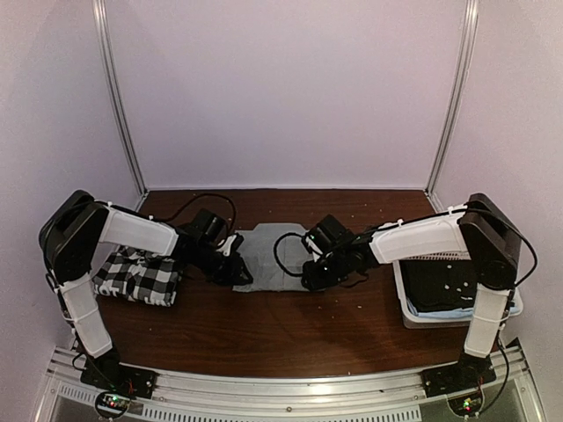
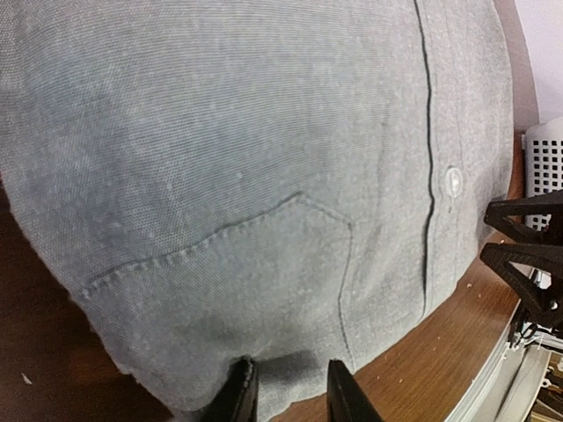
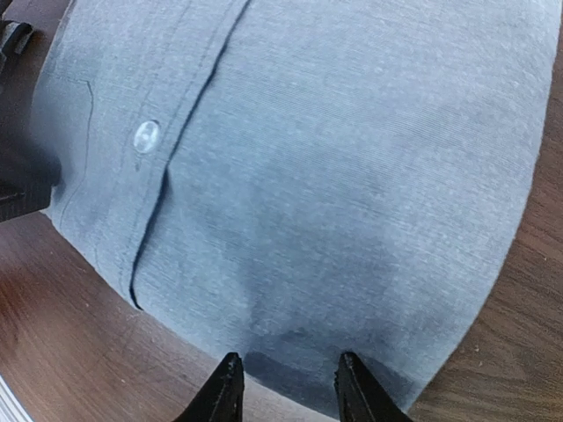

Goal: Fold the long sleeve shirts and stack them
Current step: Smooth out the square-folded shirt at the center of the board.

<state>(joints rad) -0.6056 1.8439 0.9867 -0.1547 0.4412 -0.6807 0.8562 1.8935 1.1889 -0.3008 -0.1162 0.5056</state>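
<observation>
The grey long sleeve shirt (image 1: 269, 251) lies folded flat at the table's middle, placket and button (image 2: 453, 180) facing up. My left gripper (image 1: 239, 272) is at its left near edge. In the left wrist view its jaws (image 2: 290, 396) stand apart, straddling the hem below the chest pocket (image 2: 255, 264), with flat cloth between them. My right gripper (image 1: 310, 277) is at the shirt's right near edge, also open (image 3: 286, 387) over the hem of the shirt (image 3: 334, 158). The black-and-white checked shirt (image 1: 136, 274) lies folded at the far left, under the left arm.
A white basket (image 1: 515, 308) holding dark and blue cloth stands at the right, beneath the right arm. Each wrist view shows the other gripper, black, at the frame's side. The enclosure's walls and metal posts ring the brown wooden table (image 1: 290, 325).
</observation>
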